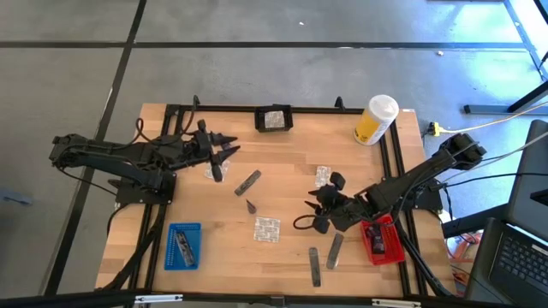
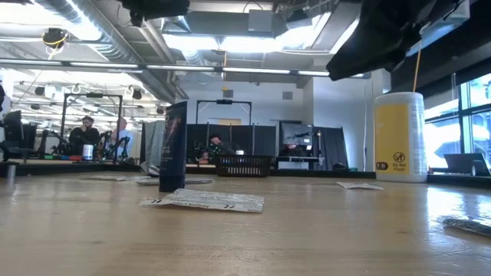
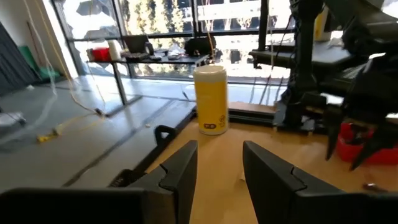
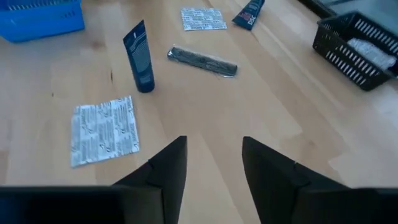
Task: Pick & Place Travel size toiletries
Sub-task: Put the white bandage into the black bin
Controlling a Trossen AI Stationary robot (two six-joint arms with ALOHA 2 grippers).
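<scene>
Here the wooden plank table (image 1: pixel 282 162) carries scattered toiletries: a crinkled square foil sachet (image 1: pixel 266 229) lies flat near the middle, a small dark blue tube (image 1: pixel 251 206) stands upright just to its far left, and a slim flat grey stick (image 1: pixel 247 182) lies beyond that. Two more grey sticks (image 1: pixel 324 259) lie toward the near edge. Another sachet (image 1: pixel 322 176) rests close to the right gripper (image 1: pixel 324 208), whose dark fingers stand apart, holding nothing, above bare wood. The left gripper (image 1: pixel 224 152) hovers at the far left with its fingers parted and empty. A black mesh basket (image 1: pixel 274 119) sits at the far edge, a yellow cylindrical container (image 1: pixel 375 121) with a white cap far right, a blue tray (image 1: pixel 182 245) near left, and a red tray (image 1: pixel 382 240) near right.
</scene>
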